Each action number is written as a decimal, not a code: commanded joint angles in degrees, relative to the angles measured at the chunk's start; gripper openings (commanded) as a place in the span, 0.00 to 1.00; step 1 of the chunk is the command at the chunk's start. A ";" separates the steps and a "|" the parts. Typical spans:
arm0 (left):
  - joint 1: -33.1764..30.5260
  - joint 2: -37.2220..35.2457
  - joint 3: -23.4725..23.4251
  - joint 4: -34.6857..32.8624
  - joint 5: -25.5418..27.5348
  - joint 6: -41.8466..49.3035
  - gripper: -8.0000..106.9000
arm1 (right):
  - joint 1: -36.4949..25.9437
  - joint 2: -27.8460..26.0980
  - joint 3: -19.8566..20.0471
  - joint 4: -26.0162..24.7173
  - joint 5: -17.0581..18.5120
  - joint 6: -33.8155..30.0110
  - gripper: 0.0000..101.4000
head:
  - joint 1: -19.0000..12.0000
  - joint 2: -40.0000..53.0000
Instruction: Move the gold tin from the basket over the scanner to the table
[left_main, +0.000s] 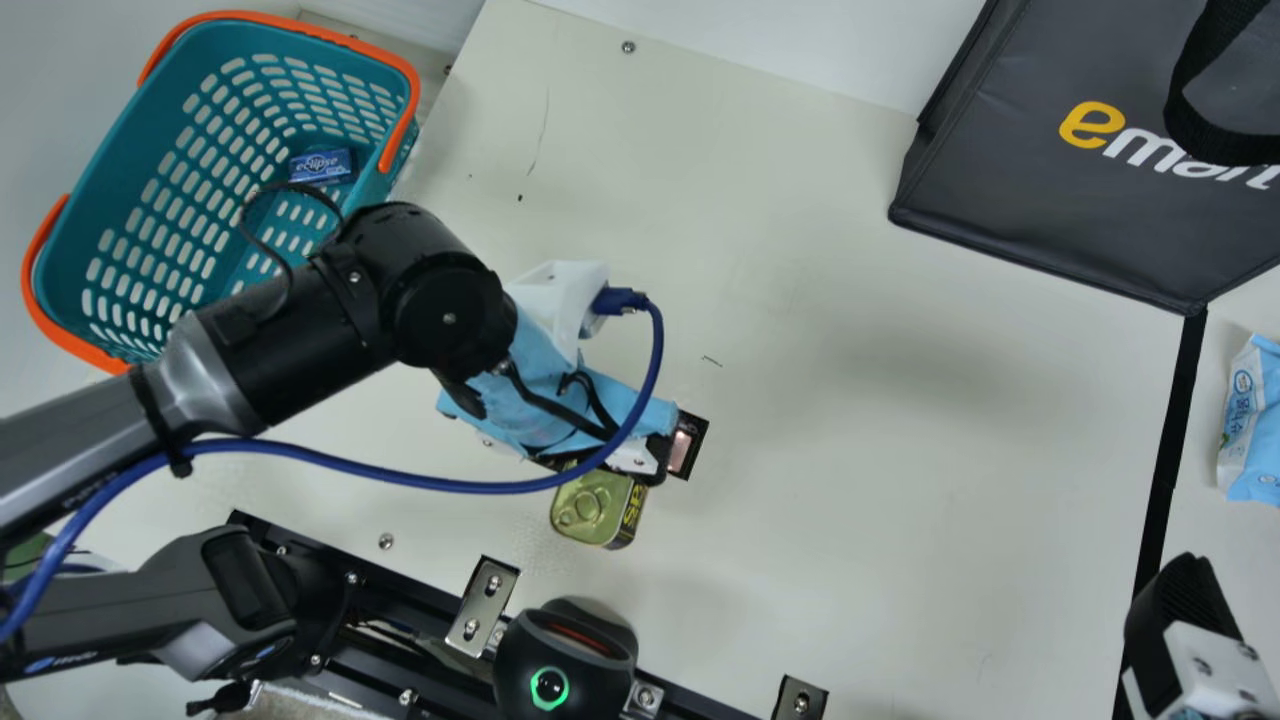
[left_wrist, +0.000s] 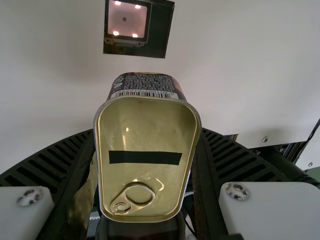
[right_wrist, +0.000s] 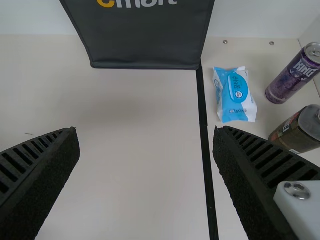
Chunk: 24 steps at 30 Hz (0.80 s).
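In the main view my left gripper (left_main: 640, 465) is over the middle of the table, and the gold tin (left_main: 590, 508) shows at its underside, beside the small square scanner window in the table. The left wrist view has the gold tin (left_wrist: 146, 160) squeezed between both ribbed fingers of my left gripper (left_wrist: 146, 165), its ring-pull lid facing the camera and a barcode on its side. At the main view's lower right is my right gripper (left_main: 1180, 600); in the right wrist view this right gripper (right_wrist: 146, 150) stands open, nothing between its fingers.
A teal basket (left_main: 75, 235) with a blue Eclipse pack (left_main: 322, 166) is at the upper left. A dark bag (left_main: 1000, 190) stands at the upper right. Beyond a black tape line (right_wrist: 204, 125) lie a blue wipes pack (right_wrist: 235, 95), a purple can (right_wrist: 295, 75) and a dark jar (right_wrist: 300, 131).
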 joint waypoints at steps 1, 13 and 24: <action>-0.32 0.04 0.05 -0.08 0.04 -0.11 0.00 | 0.00 0.00 0.00 0.00 0.00 0.00 0.94 | -1.75 0.14; -0.70 2.66 -3.39 6.78 0.04 -0.26 0.00 | 0.00 0.00 0.00 0.00 0.00 0.00 0.94 | -1.75 0.14; -0.58 9.53 -7.84 12.05 0.04 1.05 0.00 | 0.00 0.00 0.00 0.00 -0.11 0.00 0.94 | -1.75 0.14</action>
